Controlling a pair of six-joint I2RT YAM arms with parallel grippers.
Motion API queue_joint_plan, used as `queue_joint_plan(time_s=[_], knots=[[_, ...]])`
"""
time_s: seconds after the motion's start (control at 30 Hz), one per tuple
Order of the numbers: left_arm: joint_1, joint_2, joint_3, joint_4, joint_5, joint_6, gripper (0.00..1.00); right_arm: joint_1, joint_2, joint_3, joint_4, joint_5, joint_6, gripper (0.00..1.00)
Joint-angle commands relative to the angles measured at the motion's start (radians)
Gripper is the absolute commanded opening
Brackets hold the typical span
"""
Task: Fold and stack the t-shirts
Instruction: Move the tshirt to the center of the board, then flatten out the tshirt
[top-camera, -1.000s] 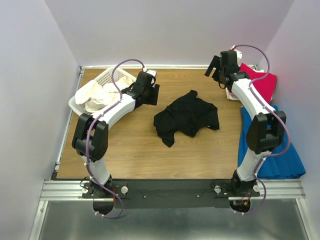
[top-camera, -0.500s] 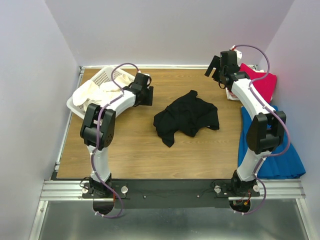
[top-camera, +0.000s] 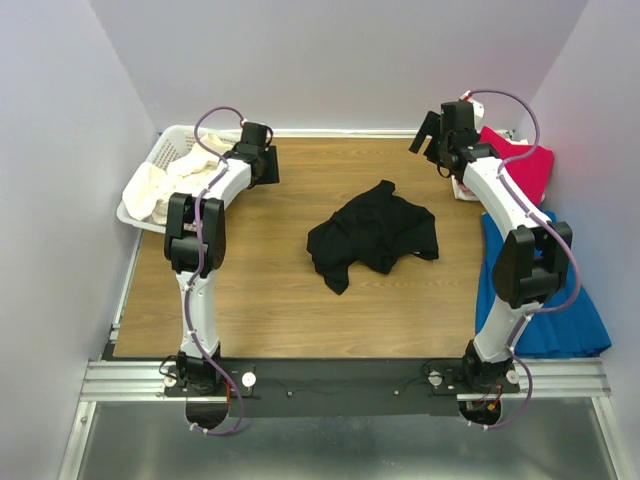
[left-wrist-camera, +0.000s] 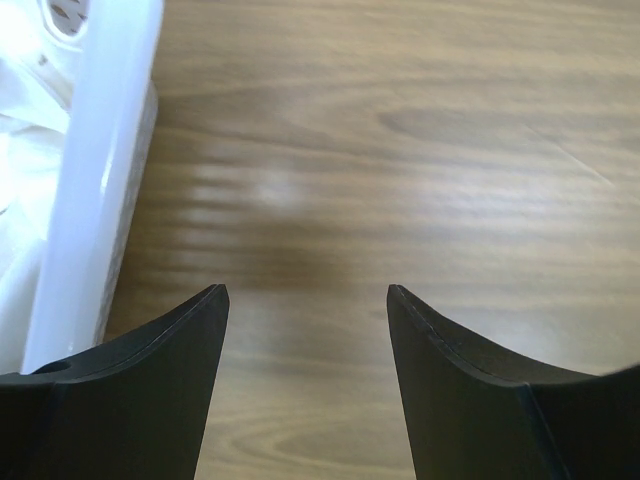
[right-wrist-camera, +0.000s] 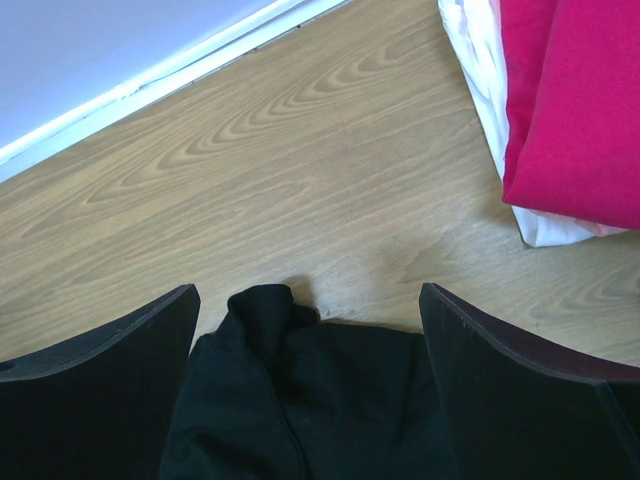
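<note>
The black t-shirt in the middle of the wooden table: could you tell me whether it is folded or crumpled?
Crumpled, not folded: the black t-shirt lies in a bunched, uneven heap with ragged edges on the wooden table.

The left arm (top-camera: 196, 300) and the right arm (top-camera: 497, 195) are built of rounded white links joined by bulky black joint housings. A purple cable (top-camera: 216, 110) is looped along each arm from base to wrist. Each wrist is ended by two broad black fingers (left-wrist-camera: 140, 390) with curved inner edges.

No text, label, brand or number can be read on anything here.
</note>
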Motion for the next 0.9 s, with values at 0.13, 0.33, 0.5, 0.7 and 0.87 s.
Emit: queue_joint_plan(time_s=[0.13,0.33,0.5,0.7,0.87], knots=[[0.092,0.091,0.121,-0.047,-0.043,-0.005,0.74,0.004,0.020,-0.055,-0.039,-0.043,-0.049,0.97],[0.121,0.119,0.187,-0.066,-0.071,0.001,0.74,0.032,0.006,-0.138,-0.057,-0.003,-0.088,1.00],[0.157,0.132,0.221,-0.066,-0.077,0.004,0.74,0.069,-0.011,-0.156,-0.068,0.043,-0.124,1.00],[0.171,0.116,0.238,-0.070,-0.034,0.021,0.73,0.089,-0.015,-0.155,-0.082,-0.041,-0.180,1.00],[0.154,0.027,0.161,-0.032,0.020,0.035,0.73,0.096,-0.035,-0.170,-0.080,-0.070,-0.219,1.00]])
